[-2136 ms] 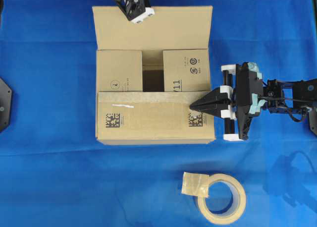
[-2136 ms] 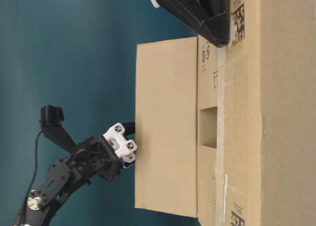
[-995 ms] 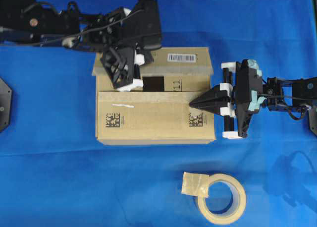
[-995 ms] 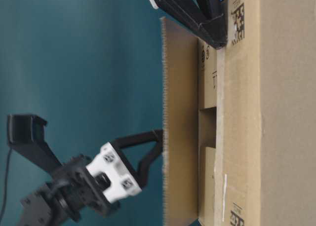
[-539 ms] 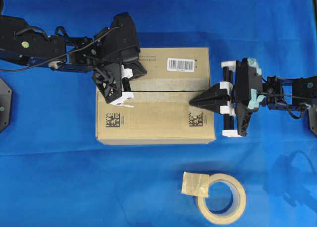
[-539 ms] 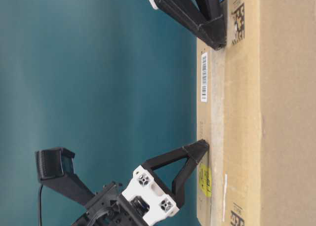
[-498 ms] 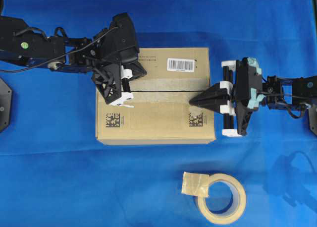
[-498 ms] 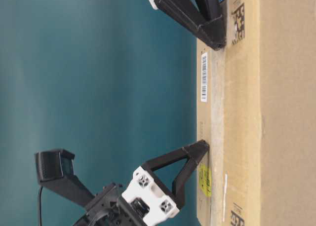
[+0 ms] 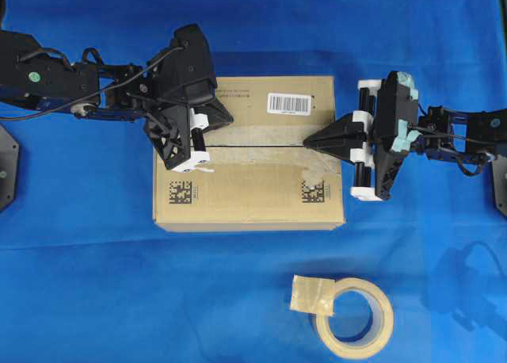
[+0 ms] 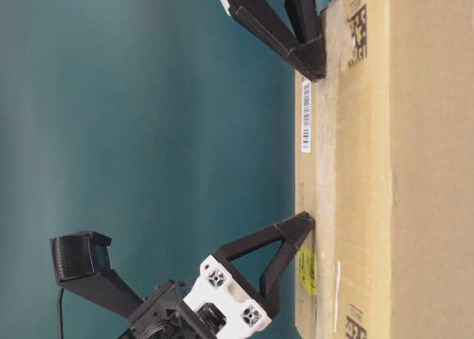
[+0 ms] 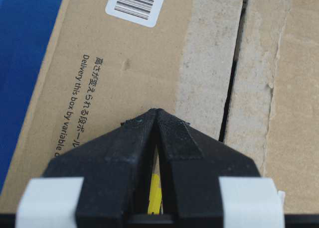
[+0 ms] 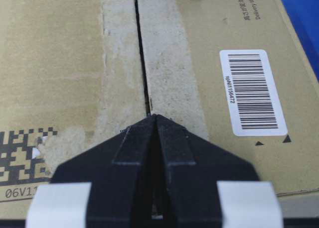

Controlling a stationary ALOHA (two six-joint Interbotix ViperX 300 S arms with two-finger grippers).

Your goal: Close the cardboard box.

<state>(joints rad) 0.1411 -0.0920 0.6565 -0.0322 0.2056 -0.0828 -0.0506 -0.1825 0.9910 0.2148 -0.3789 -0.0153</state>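
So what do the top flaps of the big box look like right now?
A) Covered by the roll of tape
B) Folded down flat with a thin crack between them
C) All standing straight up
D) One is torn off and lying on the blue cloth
B: the box has its two top flaps lying flat, meeting along a thin dark seam, while the tape roll sits apart on the cloth.

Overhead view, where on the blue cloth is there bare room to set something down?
The cloth is bare in front of the cardboard box, left of the tape roll. It is also bare behind the box at the far right. The box's sides are crowded: left gripper, right gripper.
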